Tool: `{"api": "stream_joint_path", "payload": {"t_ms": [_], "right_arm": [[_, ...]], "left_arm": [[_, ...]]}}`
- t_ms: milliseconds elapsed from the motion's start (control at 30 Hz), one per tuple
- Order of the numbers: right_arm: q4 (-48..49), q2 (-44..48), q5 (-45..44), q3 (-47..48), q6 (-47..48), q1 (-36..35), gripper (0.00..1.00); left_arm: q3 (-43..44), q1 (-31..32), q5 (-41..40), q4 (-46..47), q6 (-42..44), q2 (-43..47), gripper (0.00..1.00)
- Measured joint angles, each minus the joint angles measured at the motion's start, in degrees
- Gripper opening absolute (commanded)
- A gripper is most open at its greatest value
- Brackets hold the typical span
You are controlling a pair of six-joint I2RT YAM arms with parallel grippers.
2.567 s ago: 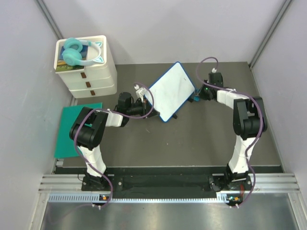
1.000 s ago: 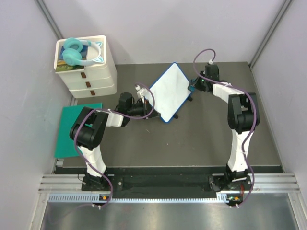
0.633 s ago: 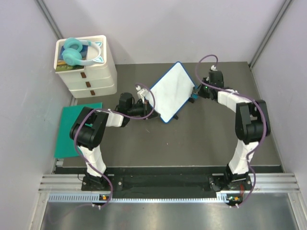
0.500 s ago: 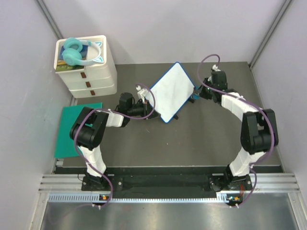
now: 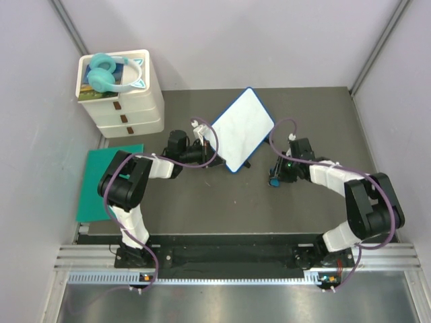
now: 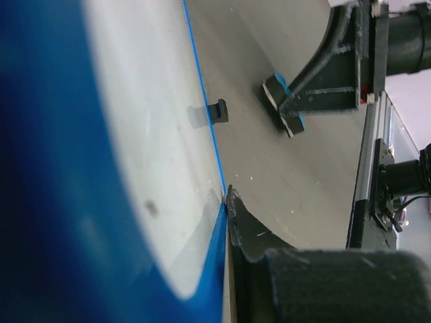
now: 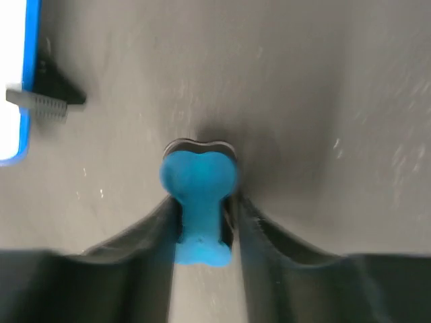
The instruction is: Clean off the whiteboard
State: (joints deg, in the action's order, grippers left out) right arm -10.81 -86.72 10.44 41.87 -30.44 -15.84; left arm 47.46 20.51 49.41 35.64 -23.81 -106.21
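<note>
Whiteboard (image 5: 244, 126) tilted up off counter (image 5: 202, 202) near its middle, lower-left edge clamped between left fingers (image 6: 246, 232). Right of its lower corner, blue eraser (image 7: 199, 195) down on counter between right fingers (image 7: 135, 249); gripped or merely flanked, cannot tell.

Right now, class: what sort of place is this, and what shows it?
Probably a robotics lab test cell: two robot arms bolted to a metal rail, plain walls around, props like a whiteboard and drawer unit.
</note>
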Motion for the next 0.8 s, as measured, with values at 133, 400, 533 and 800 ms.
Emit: {"api": "stream_joint_path", "payload": {"t_ms": [133, 400, 533, 800], "right_arm": [[-0.15, 3.76, 0.35, -1.88, 0.44, -0.98, 0.85], [-2.64, 7.58, -3.15, -1.11, 1.49, -1.01, 0.92], [-3.32, 7.39, -5.09, 2.64, 1.90, -1.01, 0.88], [0.24, 0.92, -8.33, 9.66, 2.45, 1.46, 0.50]], "left_arm": [[0.24, 0.02, 0.00, -0.96, 0.13, 0.26, 0.00], [0.39, 0.24, -0.85, -5.40, 2.54, 2.49, 0.05], [0.37, 0.48, -1.33, -7.23, 3.52, 3.52, 0.12], [0.37, 0.59, -1.68, -7.48, 3.58, 3.74, 0.13]]}}
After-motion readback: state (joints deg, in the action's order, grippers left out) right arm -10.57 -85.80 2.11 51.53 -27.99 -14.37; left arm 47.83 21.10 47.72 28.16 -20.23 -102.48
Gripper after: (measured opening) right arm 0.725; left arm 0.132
